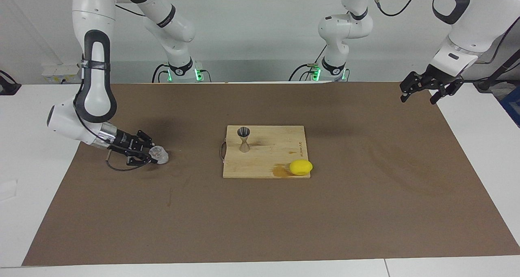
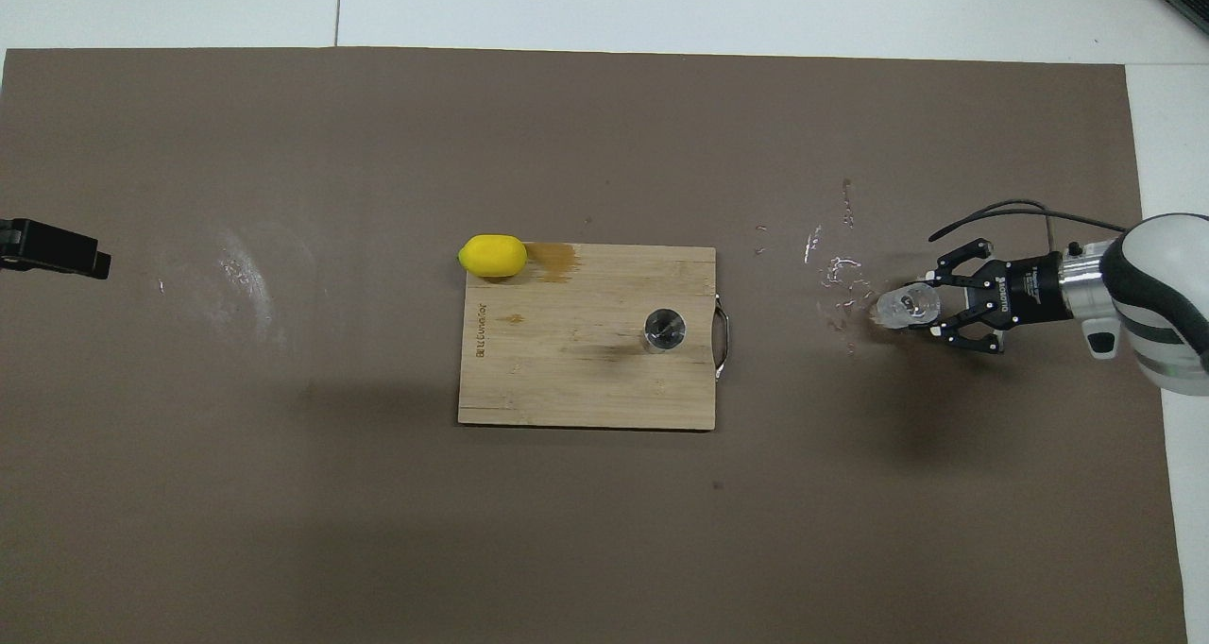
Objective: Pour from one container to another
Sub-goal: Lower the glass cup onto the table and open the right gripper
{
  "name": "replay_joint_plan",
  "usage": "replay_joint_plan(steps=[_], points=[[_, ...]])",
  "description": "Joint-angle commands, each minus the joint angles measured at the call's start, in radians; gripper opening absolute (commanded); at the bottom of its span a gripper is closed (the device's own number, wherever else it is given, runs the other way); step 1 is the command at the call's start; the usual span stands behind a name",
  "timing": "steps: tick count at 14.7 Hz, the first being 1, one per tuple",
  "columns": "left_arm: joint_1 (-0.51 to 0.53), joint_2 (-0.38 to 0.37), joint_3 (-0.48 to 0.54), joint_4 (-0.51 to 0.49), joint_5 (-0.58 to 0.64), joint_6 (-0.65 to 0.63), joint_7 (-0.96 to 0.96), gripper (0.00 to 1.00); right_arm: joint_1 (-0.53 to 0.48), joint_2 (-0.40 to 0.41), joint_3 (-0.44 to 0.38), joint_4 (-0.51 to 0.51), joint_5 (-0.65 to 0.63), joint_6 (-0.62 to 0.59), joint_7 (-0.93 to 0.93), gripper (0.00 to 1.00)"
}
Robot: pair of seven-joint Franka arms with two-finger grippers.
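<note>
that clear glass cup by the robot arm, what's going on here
The right arm's claw is shut on the small clear bumpy glass cup, low over the brown mat toward the right arm's end of the table. The grey metal hourglass-shaped jigger stands upright on the wooden cutting board, apart from the cup, with a yellow lemon at the board's corner. The left claw waits, open and empty, over the mat's edge.

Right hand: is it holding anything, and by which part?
The right hand grips the clear glass cup by its sides, low over the brown mat. The left hand holds nothing.
</note>
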Motion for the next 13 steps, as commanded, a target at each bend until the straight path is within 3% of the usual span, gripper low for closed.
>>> replay_joint_plan(steps=[1, 2, 3, 5, 13], points=[[-0.009, -0.031, 0.005, -0.033, 0.015, 0.019, -0.012, 1.00, -0.019, -0.019, 0.007, -0.038, 0.017, 0.044, -0.047, 0.43], [-0.012, -0.031, 0.005, -0.033, 0.015, 0.019, -0.012, 1.00, -0.022, -0.021, 0.007, -0.049, 0.015, 0.067, -0.058, 0.61], [-0.012, -0.030, 0.007, -0.033, 0.015, 0.018, -0.012, 1.00, -0.029, -0.024, 0.007, -0.056, 0.015, 0.075, -0.075, 0.70], [-0.005, -0.031, 0.005, -0.033, 0.015, 0.017, -0.010, 1.00, -0.031, -0.029, 0.007, -0.058, 0.012, 0.075, -0.099, 0.99], [-0.011, -0.031, 0.005, -0.034, 0.015, 0.022, -0.012, 1.00, -0.025, -0.183, 0.007, -0.058, -0.152, 0.052, -0.103, 0.99]])
